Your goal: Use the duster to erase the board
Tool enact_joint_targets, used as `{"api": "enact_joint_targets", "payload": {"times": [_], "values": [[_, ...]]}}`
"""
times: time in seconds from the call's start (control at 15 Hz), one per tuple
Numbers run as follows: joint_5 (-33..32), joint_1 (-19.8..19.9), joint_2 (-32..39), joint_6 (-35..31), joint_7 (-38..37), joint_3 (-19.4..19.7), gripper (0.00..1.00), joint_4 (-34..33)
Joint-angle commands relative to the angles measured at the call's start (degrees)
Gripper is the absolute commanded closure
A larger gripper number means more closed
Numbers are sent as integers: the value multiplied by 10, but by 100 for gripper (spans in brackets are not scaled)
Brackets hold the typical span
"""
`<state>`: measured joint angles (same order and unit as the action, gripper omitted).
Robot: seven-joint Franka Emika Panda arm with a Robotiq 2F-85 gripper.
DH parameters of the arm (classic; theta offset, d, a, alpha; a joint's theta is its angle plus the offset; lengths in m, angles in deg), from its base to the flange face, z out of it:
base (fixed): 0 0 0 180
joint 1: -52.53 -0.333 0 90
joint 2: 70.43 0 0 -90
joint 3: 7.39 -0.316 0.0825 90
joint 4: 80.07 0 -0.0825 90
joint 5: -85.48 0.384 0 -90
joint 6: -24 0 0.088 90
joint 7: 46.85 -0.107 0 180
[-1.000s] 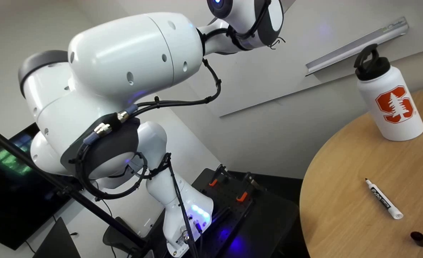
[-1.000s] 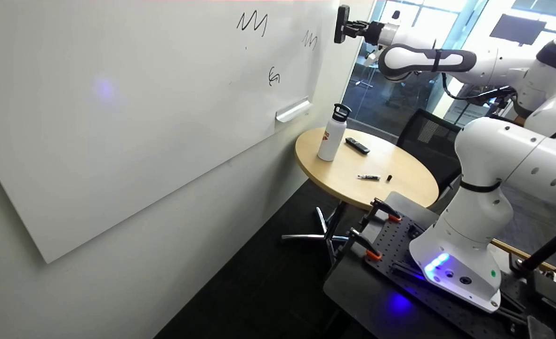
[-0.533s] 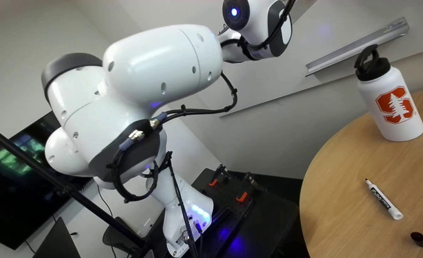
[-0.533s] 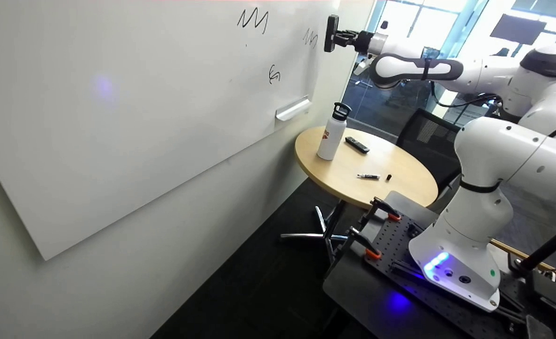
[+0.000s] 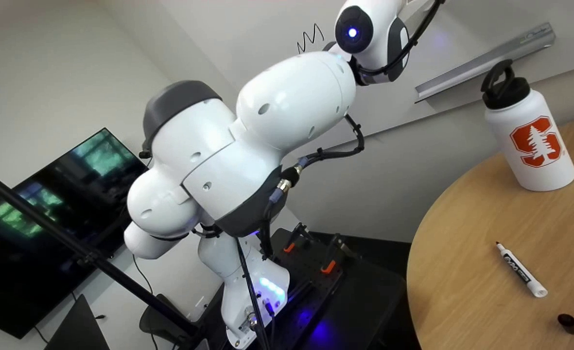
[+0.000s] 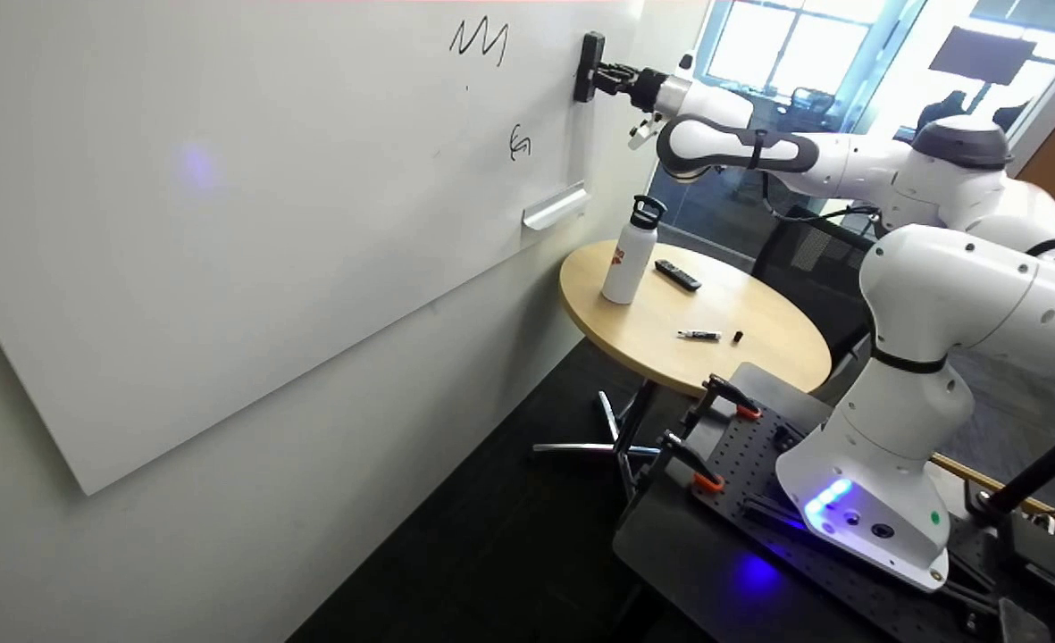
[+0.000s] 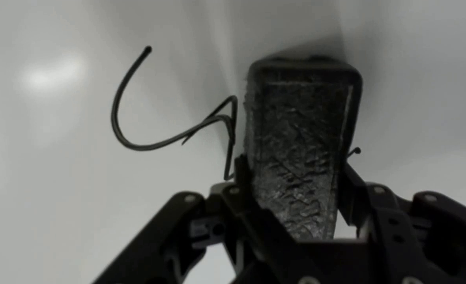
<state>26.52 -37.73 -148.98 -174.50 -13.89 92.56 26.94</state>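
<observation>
Shifted leftward in an exterior view since half a second ago, the duster [image 6: 589,67] stands in front of the board [image 6: 268,223], black marks [image 7: 140,148] on both sides; the gripper [image 7: 295,173] clutches it between its fingers [image 7: 351,193]; board contact is unclear.

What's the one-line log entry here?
gripper: holding duster | duster: at board, contact unclear | board: scribbles present | erasing: incomplete
</observation>
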Motion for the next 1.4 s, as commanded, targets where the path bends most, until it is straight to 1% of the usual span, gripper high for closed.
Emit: {"api": "enact_joint_targets", "payload": {"times": [0.0, 0.2, 0.4, 0.53, 0.73, 0.87, 0.93, 1.07, 1.13, 1.2, 1.33], "values": [[17, -52, -37, 0, 58, -17, 72, -52], [21, -51, -47, 0, 83, -26, 72, -45], [30, -54, -51, 0, 105, -28, 72, -64], [49, -54, -47, 0, 117, -26, 72, -83], [88, -57, -41, 0, 140, -17, 72, -124], [116, -69, -41, 1, 161, -8, 72, -167], [104, -78, -34, 1, 136, 4, 72, -197], [111, -96, -31, 1, 137, 20, 72, -231], [109, -101, -31, 2, 134, 25, 72, -231], [130, -102, -29, 1, 152, 26, 72, -220], [135, -98, -22, 0, 145, 29, 72, -197]]}}
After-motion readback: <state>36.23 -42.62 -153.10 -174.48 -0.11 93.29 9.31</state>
